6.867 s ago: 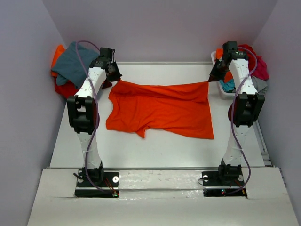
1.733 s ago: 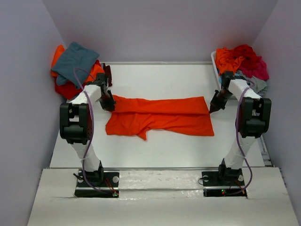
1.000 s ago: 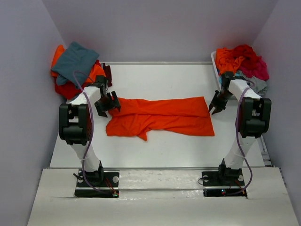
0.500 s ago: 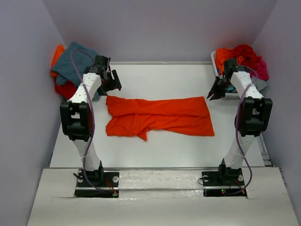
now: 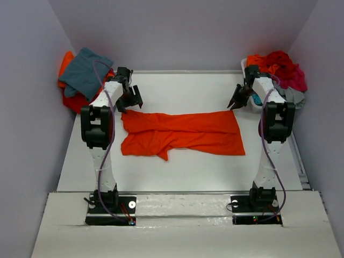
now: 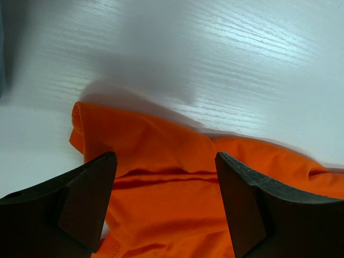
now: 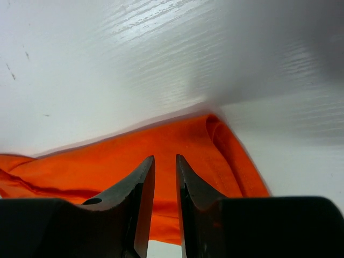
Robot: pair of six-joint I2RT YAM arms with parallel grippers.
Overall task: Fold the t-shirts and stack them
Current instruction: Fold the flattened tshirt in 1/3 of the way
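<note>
Left gripper (image 6: 164,156) spread wide, right gripper (image 7: 164,157) barely parted; we note orange t-shirt (image 5: 183,131) folded into a band mid-frame on white table (image 5: 188,86).

No legible text, label, brand, number or sign found in any of the three views.
</note>
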